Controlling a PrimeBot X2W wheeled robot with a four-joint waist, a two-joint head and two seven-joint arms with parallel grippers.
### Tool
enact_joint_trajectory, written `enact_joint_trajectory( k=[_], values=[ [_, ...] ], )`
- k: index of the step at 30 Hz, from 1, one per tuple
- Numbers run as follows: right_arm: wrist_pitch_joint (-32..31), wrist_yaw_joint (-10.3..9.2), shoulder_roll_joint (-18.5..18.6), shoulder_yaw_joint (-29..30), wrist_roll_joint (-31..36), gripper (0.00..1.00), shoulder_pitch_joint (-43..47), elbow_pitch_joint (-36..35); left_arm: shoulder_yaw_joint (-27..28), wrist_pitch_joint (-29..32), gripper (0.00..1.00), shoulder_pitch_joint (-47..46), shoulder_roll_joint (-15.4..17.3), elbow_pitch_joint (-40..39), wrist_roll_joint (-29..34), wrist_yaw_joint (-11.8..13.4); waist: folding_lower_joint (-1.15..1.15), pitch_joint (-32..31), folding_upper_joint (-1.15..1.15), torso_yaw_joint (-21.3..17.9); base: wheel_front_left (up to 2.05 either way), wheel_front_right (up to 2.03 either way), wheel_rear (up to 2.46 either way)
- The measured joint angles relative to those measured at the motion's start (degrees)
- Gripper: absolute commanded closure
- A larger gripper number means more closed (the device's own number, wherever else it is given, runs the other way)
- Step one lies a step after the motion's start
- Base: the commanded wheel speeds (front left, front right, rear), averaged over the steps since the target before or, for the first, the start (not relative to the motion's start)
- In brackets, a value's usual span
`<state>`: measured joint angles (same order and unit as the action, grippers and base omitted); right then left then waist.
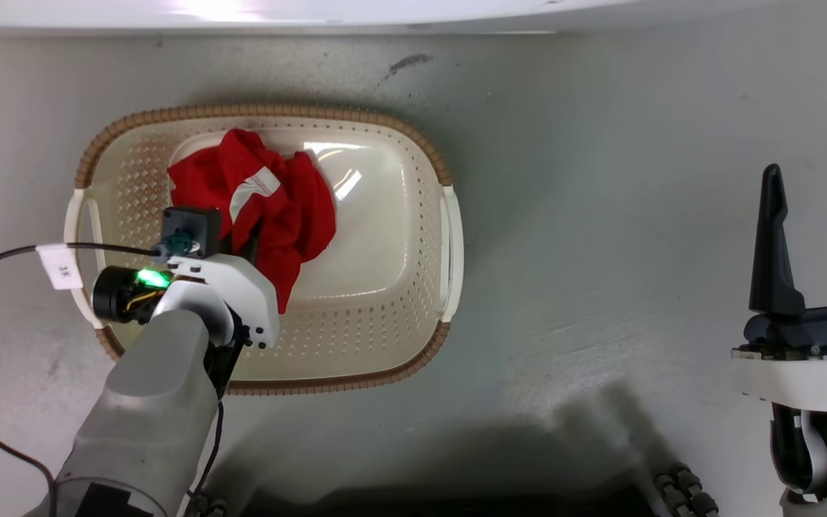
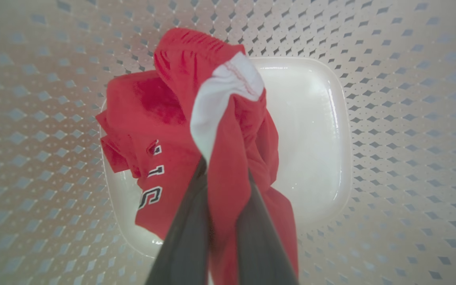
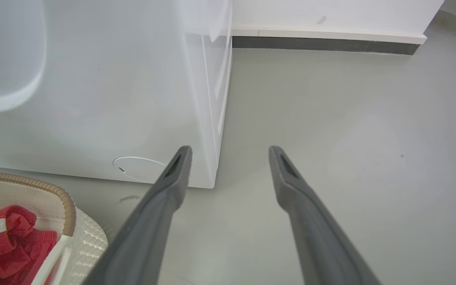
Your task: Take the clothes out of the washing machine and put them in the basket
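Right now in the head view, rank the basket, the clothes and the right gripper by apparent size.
Largest: the basket.
Then the clothes and the right gripper look alike; the gripper sits nearer, so no ranking.

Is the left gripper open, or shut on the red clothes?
Shut on the clothes: the left wrist view shows the left gripper with red fabric pinched between its fingers, inside the basket.

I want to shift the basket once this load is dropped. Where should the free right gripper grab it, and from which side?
The white side handle on the right of the basket, from above with the open right gripper, one finger each side. It is a thin bar along the rim, nearest that gripper and free of the clothes.
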<state>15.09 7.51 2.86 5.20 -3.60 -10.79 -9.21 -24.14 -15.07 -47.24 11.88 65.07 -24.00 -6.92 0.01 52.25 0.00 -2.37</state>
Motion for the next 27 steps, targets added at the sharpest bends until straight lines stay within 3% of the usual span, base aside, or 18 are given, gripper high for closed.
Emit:
enact_joint_trajectory(
  k=[5,6,7,15,27],
  values=[
    [0.0,0.0,0.01,0.52,1.93,0.0,0.03,-0.67,-1.03,0.0,1.0,-1.61,-0.8,1.03,2.58,0.48,0.0,1.89,0.0,1.09,0.0,0.0,0.0],
    [0.0,0.0,0.01,0.52,2.0,0.0,0.03,-0.68,-0.59,0.0,0.15,-1.75,-0.86,1.04,2.57,0.94,0.0,1.93,0.0,1.3,0.0,0.0,0.0],
    [0.0,0.0,0.0,0.52,1.99,0.0,0.04,-0.52,-0.16,0.0,0.0,-1.81,-0.9,1.29,2.53,1.03,0.0,1.79,0.0,1.37,0.0,0.0,0.0],
    [0.0,0.0,0.03,-0.64,1.38,0.0,-1.07,3.08,-1.53,0.0,0.0,2.15,-0.37,0.07,5.95,0.87,-0.01,-3.27,0.0,0.67,0.0,0.0,0.0],
    [0.0,0.0,0.02,-3.55,-0.4,0.0,0.75,8.72,1.65,0.0,0.0,14.69,0.8,-10.37,6.45,-0.14,-0.02,-18.93,0.0,-1.01,0.0,0.0,0.0]
  ],
)
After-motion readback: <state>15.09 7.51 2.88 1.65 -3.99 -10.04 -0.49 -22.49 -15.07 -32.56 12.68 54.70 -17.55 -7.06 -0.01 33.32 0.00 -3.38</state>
